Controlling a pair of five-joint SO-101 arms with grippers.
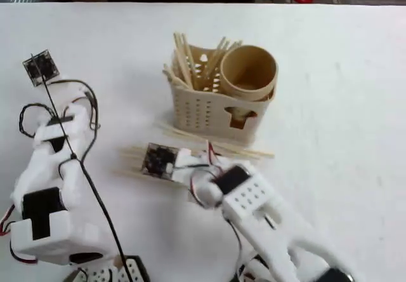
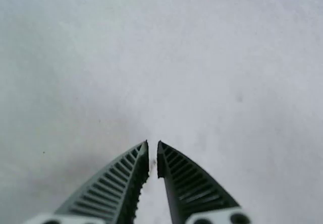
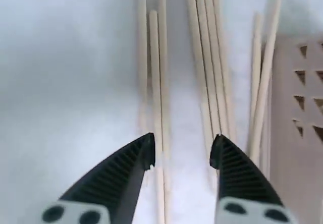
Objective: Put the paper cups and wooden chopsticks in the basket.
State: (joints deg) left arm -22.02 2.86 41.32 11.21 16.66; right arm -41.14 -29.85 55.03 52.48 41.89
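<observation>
We find the left fingers (image 2: 123,178) clenched on nothing above bare tabletop (image 2: 161,47). The right fingers (image 3: 121,173) are released, spread over loose wooden chopsticks (image 3: 156,82) lying just beside the basket (image 1: 203,114). The paper cups (image 1: 248,72) and other chopsticks (image 1: 184,60) stand inside it.

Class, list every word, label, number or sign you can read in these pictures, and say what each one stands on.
None can be read. The basket, the paper cups, the chopsticks and the table carry no visible print.
</observation>
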